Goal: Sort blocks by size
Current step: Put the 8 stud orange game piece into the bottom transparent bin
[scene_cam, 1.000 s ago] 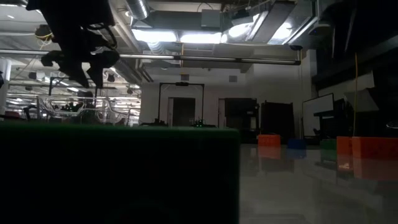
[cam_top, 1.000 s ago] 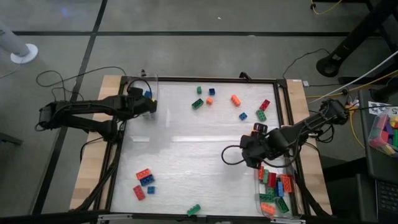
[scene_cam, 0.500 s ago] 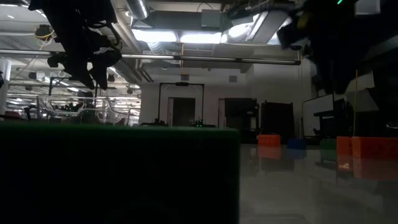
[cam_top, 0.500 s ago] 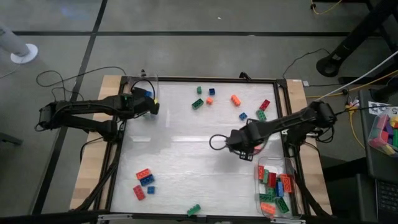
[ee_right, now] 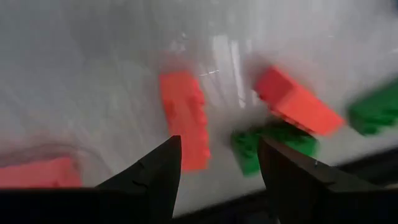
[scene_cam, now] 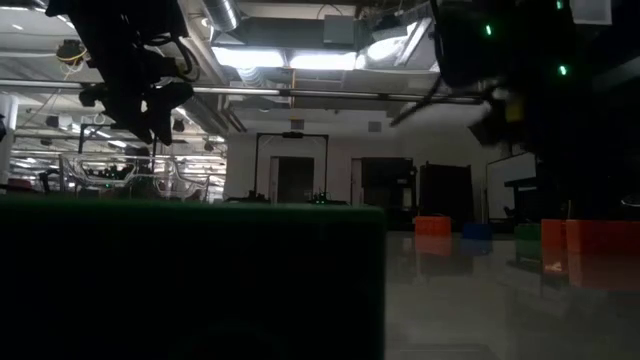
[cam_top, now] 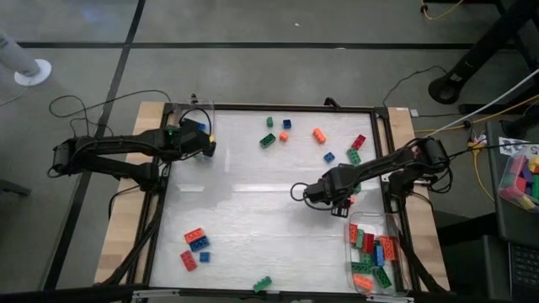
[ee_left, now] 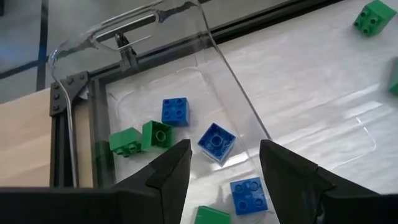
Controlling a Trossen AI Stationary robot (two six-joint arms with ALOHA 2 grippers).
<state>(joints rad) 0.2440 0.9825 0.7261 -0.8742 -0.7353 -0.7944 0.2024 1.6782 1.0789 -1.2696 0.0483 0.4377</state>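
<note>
Since the earlier frames, the right gripper [cam_top: 315, 192] has been lowered near the clear bin [cam_top: 392, 268] at the table's near right corner, over the right side of the white table [cam_top: 253, 210]; the left arm is seen almost where it was. The right gripper's fingers [ee_right: 158, 180] are spread with nothing between them.

Nearest the front edge, a green block [cam_top: 263, 284] lies alone, and to its left a cluster of red and blue blocks [cam_top: 195, 246] is grouped. In the near right bin a heap of red, green, orange and blue blocks [cam_top: 372, 252] is gathered.

Past the right gripper's fingers, in the motion-smeared right wrist view, an orange long block [ee_right: 185, 118], a red block [ee_right: 297, 101] and a green block [ee_right: 273, 144] are seen on the white surface.

At the far side, loose blocks [cam_top: 318, 141] are scattered: green, blue, orange and red ones, well apart from the near cluster.

At the far left corner, the left gripper [cam_top: 205, 145] is held over a second clear bin [ee_left: 143, 74]. Its fingers [ee_left: 171, 177] are parted and empty. Inside that bin, blue square blocks [ee_left: 216, 141] and small green blocks [ee_left: 140, 137] are lying.
</note>
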